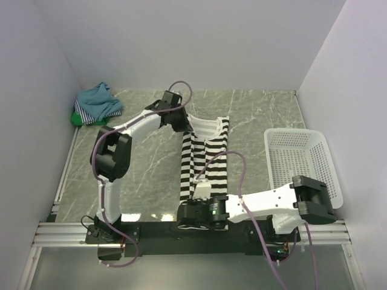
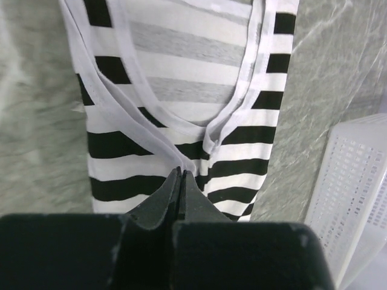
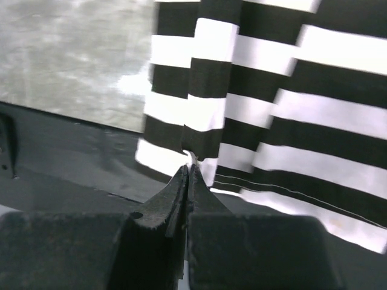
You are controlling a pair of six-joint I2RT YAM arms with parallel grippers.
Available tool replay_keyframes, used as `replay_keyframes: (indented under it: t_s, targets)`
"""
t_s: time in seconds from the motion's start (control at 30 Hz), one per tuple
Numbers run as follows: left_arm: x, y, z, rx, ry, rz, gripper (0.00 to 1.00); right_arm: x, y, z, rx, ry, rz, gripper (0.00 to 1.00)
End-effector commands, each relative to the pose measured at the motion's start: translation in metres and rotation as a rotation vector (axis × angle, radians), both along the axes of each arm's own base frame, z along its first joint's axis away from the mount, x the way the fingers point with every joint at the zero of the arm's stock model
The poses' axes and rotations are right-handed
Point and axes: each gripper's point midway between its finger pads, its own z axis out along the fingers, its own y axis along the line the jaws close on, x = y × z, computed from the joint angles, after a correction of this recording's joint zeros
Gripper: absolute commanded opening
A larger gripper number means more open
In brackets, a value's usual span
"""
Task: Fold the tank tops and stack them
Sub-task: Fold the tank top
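A black-and-white striped tank top lies lengthwise in the middle of the marble table, neck at the far end and hem hanging over the near edge. My left gripper is at its far left corner. In the left wrist view that gripper is shut, with the white strap trim running into its tips. My right gripper is at the hem's left corner. Seen from its wrist, the right gripper is shut on a pinch of the striped cloth. More tank tops, teal, thin-striped and green, are heaped at the back left.
A white lattice basket stands at the table's right side, also in the left wrist view as the basket right of the top. White walls close in the table on three sides. The black base rail runs along the near edge.
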Motion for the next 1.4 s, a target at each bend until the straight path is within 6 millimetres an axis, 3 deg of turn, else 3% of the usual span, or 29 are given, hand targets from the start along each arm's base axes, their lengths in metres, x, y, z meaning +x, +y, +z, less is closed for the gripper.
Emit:
replay_keyframes:
  t_s: [0.0,0.4,0.77,1.13,1.2,1.23,1.27,1.37]
  targets:
    - [0.012,-0.021,0.012,-0.036,-0.053,0.011,0.01,0.004,-0.006,0.005,0.095,0.008,-0.102,0.0]
    - [0.007,-0.058,0.011,-0.055,-0.066,-0.038,0.01,-0.005,-0.027,-0.012,0.169,0.057,-0.163,0.0]
    - [0.0,-0.071,0.002,-0.047,-0.059,-0.071,0.01,-0.011,-0.028,-0.016,0.181,0.072,-0.17,0.0]
    - [-0.005,-0.084,-0.008,-0.065,-0.049,-0.106,0.02,-0.012,-0.041,-0.016,0.211,0.09,-0.225,0.01]
    - [-0.005,-0.086,-0.004,-0.069,-0.064,-0.115,0.14,-0.014,-0.044,-0.016,0.22,0.09,-0.233,0.12]
    - [-0.006,-0.087,-0.003,-0.069,-0.073,-0.12,0.26,-0.014,-0.047,-0.012,0.231,0.089,-0.241,0.15]
    - [-0.007,-0.088,0.003,-0.076,-0.084,-0.126,0.32,-0.014,-0.047,-0.01,0.238,0.088,-0.248,0.26]
    - [-0.006,-0.092,0.019,-0.104,-0.125,-0.142,0.42,-0.01,-0.052,0.002,0.257,0.061,-0.266,0.42]
